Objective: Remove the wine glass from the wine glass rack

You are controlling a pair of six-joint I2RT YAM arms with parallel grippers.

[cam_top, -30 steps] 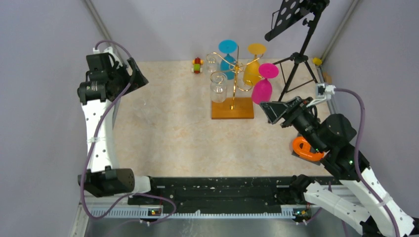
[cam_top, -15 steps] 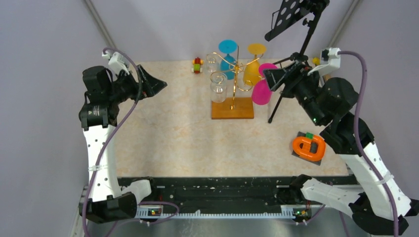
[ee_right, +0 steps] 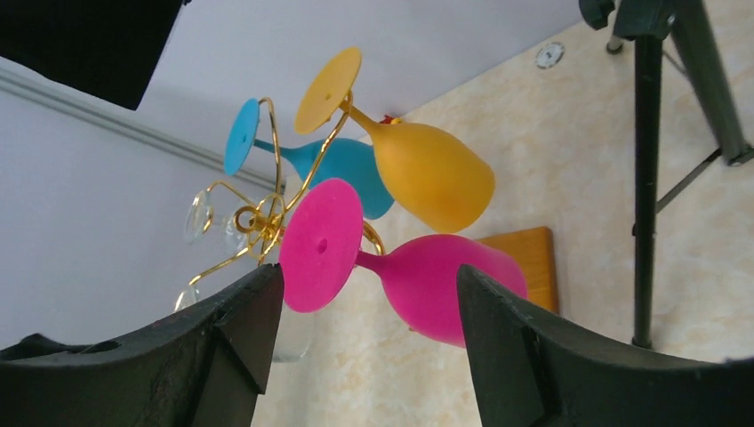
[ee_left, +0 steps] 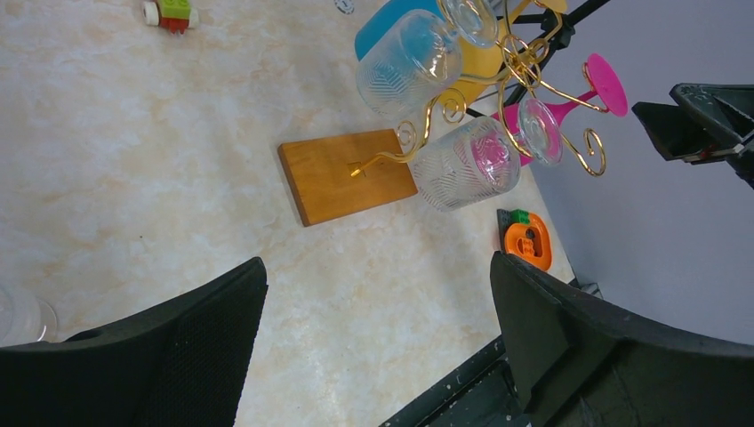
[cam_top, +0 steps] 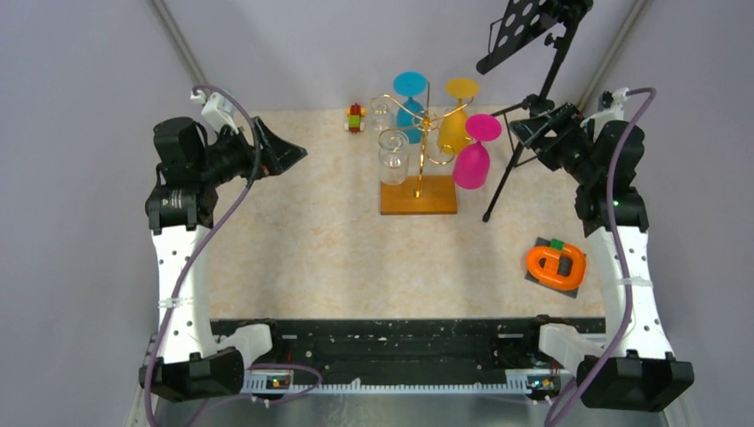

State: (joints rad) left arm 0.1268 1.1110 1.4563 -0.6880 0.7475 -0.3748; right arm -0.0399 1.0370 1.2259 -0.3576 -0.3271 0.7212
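A thin gold wire wine glass rack (cam_top: 418, 194) with curled scroll arms on an orange-brown wooden base stands at upper centre of the beige marbled desk (cam_top: 302, 231). Glasses hang from it upside down, each foot disc caught in a wire curl so the bowl dangles below and outward. That is why a glass probably has to be slid out along its arm rather than simply lifted.

On the right side of the rack hangs a magenta plastic wine glass (cam_top: 470, 164). A yellow one (cam_top: 454, 127) and a blue one (cam_top: 409, 105) hang behind it, and a clear ribbed glass (cam_top: 392, 157) hangs on the left side. Another clear glass is already off the rack, on the desk at left.

The right pincer (cam_top: 526, 132) hovers at upper right, apart from the rack and just beside the black tripod stand (cam_top: 533, 105). Its fingers are spread wide, and in the right wrist view the magenta glass sits framed between them. I judge that the magenta glass is the one it is lining up on, and that the wide spread is meant to clear the bowl.

The left pincer (cam_top: 283, 155) sits at upper left, well apart from the rack. It is also spread and empty, and it is turned toward the clear glasses, perhaps only waiting.

The tripod leg crosses close behind the right arm's path, so a sideways approach risks knocking it.
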